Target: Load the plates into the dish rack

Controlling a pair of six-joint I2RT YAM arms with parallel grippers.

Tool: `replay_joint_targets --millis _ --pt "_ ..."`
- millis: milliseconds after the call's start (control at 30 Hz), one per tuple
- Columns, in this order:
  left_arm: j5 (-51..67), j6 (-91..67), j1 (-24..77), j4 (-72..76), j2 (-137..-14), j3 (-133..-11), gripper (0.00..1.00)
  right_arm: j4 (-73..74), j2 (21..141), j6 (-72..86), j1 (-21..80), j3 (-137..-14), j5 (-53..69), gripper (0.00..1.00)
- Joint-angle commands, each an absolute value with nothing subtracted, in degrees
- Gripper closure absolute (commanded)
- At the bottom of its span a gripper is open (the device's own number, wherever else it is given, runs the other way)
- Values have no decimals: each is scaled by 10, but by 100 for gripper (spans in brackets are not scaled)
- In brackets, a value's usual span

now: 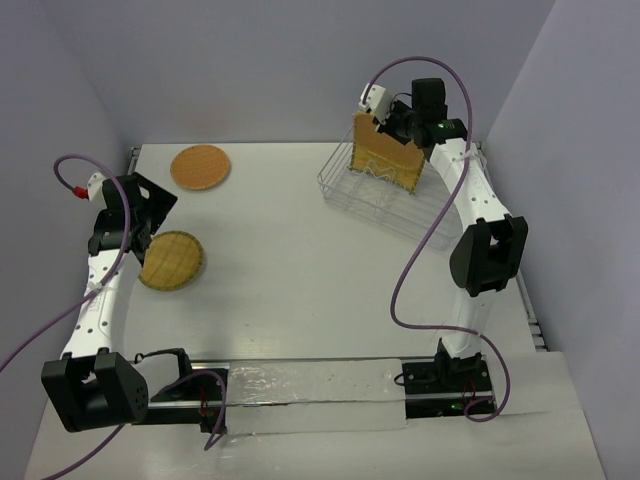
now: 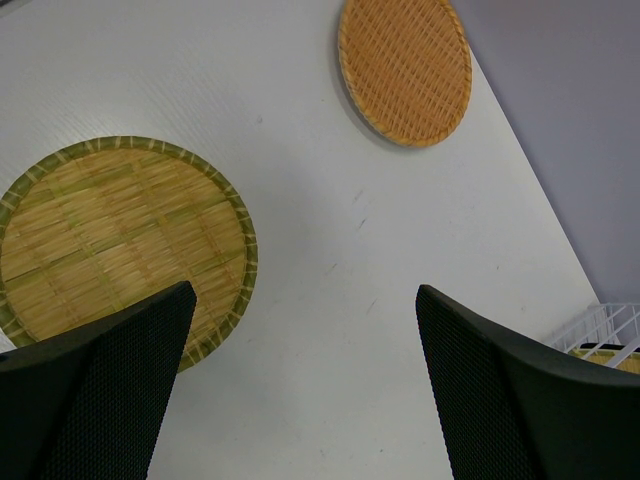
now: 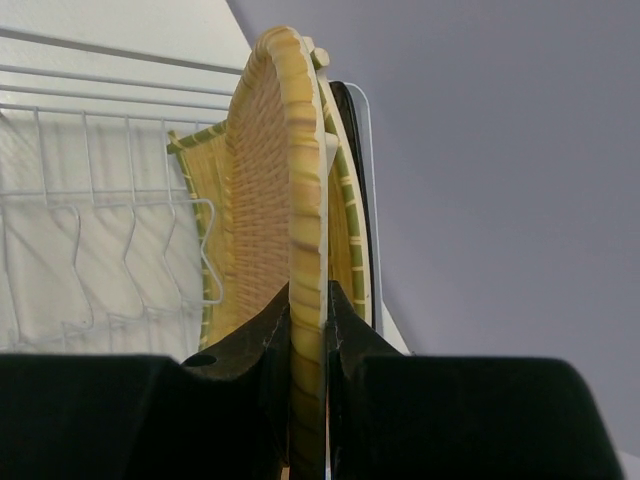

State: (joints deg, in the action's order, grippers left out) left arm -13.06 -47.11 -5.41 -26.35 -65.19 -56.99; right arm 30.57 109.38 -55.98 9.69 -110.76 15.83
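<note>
My right gripper (image 1: 400, 125) (image 3: 308, 300) is shut on the rim of the orange rounded square plate (image 1: 385, 155) (image 3: 300, 180), holding it upright on edge over the far end of the wire dish rack (image 1: 375, 200) (image 3: 100, 200). Just behind it stand a yellow woven square plate (image 3: 347, 230) with a green-banded edge and the thin dark edge of a black plate (image 3: 362, 190). The yellow round plate (image 1: 172, 260) (image 2: 120, 250) lies flat on the table, under and beside my open left gripper (image 1: 150, 215) (image 2: 305, 290), which holds nothing. The orange round plate (image 1: 200, 167) (image 2: 405, 65) lies flat further back.
The white table (image 1: 290, 260) ends at grey-violet walls behind and at both sides. A corner of the rack (image 2: 610, 330) shows at the right of the left wrist view. Purple cables loop off both arms.
</note>
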Motion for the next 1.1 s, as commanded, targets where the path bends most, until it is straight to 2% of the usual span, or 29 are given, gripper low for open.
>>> replay_joint_targets --millis 0,400,1067 --pt "-129 -465 -56 -251 -649 -591 1 245 1066 -581 94 -1127 152 100" --pt "-127 -464 -56 -259 -655 -595 1 262 1061 -570 98 -1114 179 100" --pt "-149 -475 -56 -305 -653 -600 1 238 1121 -545 98 -1066 180 100"
